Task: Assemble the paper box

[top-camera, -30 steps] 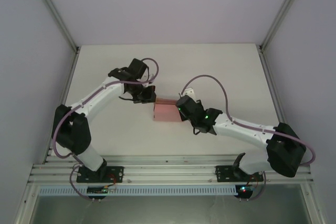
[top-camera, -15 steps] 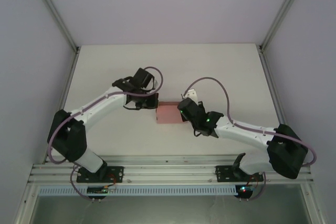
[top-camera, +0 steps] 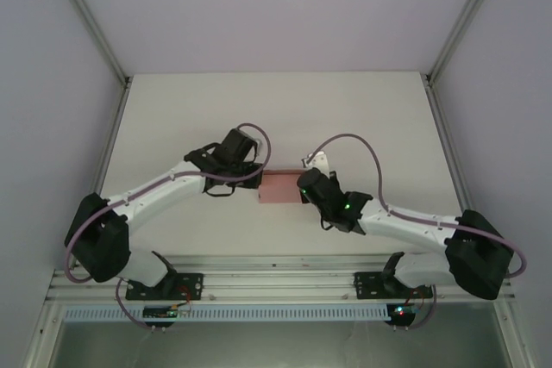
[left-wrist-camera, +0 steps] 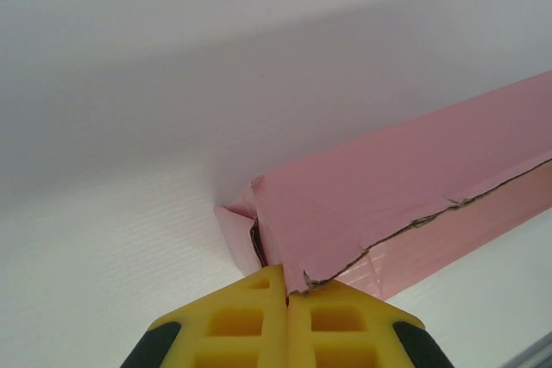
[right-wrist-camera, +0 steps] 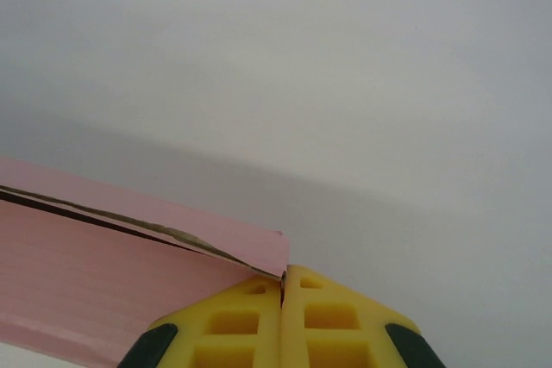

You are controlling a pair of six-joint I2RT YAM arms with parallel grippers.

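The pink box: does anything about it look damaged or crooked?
Yes. In the left wrist view the paper box has a ragged, frayed seam edge and a crumpled end flap beside the left gripper. The right wrist view shows a seam gaping slightly by the right gripper.

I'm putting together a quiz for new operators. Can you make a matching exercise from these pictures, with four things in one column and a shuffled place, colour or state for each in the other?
Things:
1. paper box
2. left gripper
3. right gripper
4. table

Descriptions:
a. white, carries everything else
b. closed at the box's left end in the top view
c. pink, lying between the two arms
d. closed at the box's right end in the top view

Pairs: 1-c, 2-b, 3-d, 4-a
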